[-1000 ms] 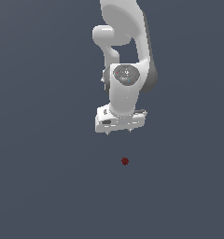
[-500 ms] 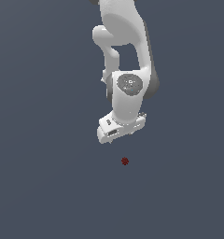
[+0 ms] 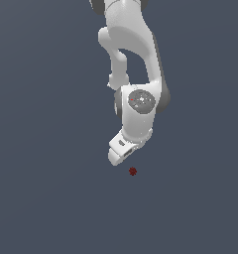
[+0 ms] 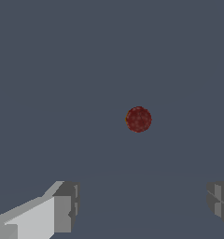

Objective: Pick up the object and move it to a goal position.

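One dark red object (image 3: 133, 171) lies just below the spread gripper (image 4: 142, 210).

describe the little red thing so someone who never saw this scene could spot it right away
Find the white robot arm coming down from the top of the exterior view and follow it to its pincer. Just below that, toward the exterior view's right, sits the dark red ball, untouched. It is the only coloured speck on the plain grey ground.

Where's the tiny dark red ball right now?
In the exterior view the tiny dark red ball lies on the grey floor, just below the white hand and slightly toward that view's right, untouched.
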`<move>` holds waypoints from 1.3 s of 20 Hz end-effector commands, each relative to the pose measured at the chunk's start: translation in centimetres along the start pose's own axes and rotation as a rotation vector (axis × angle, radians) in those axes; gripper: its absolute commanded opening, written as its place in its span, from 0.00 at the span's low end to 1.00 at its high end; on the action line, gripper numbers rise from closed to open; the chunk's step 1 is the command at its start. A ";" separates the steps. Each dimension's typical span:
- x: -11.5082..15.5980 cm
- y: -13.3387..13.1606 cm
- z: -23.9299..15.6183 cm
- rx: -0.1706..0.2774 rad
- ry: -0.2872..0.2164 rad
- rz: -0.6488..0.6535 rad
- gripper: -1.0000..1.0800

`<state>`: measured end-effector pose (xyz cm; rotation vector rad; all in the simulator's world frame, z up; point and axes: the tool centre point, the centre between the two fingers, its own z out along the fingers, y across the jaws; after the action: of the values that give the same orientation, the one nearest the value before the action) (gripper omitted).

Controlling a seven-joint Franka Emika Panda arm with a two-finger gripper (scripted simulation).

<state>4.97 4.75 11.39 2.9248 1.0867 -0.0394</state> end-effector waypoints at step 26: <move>4.4 1.6 4.4 0.001 0.032 -0.618 0.96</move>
<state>9.14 6.25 6.93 2.4863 1.9189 -0.0039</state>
